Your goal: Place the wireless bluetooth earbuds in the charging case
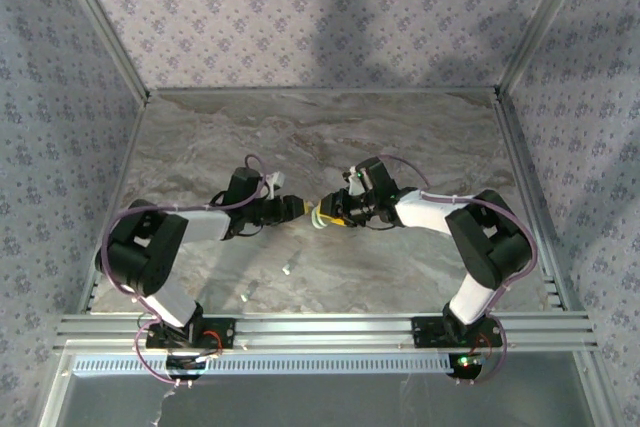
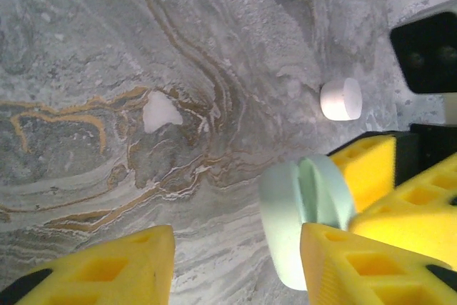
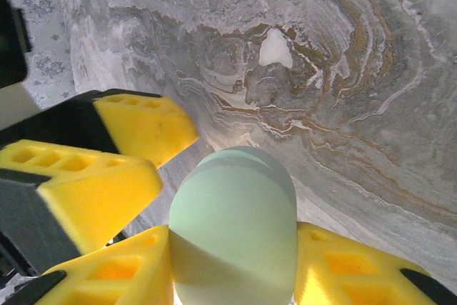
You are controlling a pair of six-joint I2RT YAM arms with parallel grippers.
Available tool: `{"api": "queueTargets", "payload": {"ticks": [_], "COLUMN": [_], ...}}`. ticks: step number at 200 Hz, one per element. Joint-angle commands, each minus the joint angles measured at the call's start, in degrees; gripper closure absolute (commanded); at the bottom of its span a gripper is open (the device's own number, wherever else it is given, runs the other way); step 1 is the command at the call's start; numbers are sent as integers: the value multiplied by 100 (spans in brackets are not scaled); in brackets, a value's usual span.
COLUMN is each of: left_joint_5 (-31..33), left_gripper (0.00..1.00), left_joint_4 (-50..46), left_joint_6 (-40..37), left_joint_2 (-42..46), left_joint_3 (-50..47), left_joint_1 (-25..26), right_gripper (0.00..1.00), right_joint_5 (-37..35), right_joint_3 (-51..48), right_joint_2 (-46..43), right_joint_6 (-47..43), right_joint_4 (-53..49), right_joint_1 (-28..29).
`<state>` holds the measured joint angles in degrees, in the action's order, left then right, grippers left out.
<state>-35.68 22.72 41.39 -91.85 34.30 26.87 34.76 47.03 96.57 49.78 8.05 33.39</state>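
My right gripper [image 3: 232, 251] is shut on a mint-green oval charging case [image 3: 232, 226], its yellow fingers pressing both sides. In the top view this case [image 1: 320, 217] hangs above the table's middle, between my right gripper [image 1: 336, 211] and my left gripper [image 1: 303, 209]. In the left wrist view the case [image 2: 303, 212] shows a groove between its two halves. It is just ahead of the left gripper's right finger [image 2: 371, 269]. The left gripper [image 2: 235, 269] is open, its other finger far from the case. Two tiny white bits, likely earbuds [image 1: 287, 269] [image 1: 247, 297], lie on the table nearer the arm bases.
A small white puck-shaped piece [image 2: 340, 98] lies on the marble table [image 1: 420, 137] beyond the case, close to the right gripper's black body [image 2: 428, 48]. Patterned walls enclose the table on three sides. An aluminium rail [image 1: 320, 327] runs along the near edge.
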Motion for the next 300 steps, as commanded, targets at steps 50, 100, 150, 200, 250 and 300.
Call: {"api": "queueTargets", "payload": {"ticks": [50, 100, 150, 200, 250, 300], "left_joint_5": [-369, -536, -554, -501, -466, -492], "left_gripper": [91, 99, 99, 99, 98, 93], "left_joint_4": [742, 897, 841, 663, 444, 387], "left_joint_6": [171, 268, 253, 205, 178, 186], "left_joint_2": [309, -105, -409, -591, -784, -887], "left_joint_3": [-214, -54, 102, 215, 331, 393], "left_joint_1": [43, 197, 334, 353, 352, 354], "right_gripper": [59, 60, 60, 59, 59, 57], "right_joint_5": [3, 48, 112, 254, 364, 365], "right_joint_3": [183, 258, 237, 238, 237, 185], "right_joint_2": [264, 337, 393, 450, 503, 621], "right_joint_6": [26, 102, 215, 361, 546, 692], "right_joint_4": [122, 215, 431, 616, 867, 1049], "right_joint_1": [112, 150, 157, 166, 185, 243]}}
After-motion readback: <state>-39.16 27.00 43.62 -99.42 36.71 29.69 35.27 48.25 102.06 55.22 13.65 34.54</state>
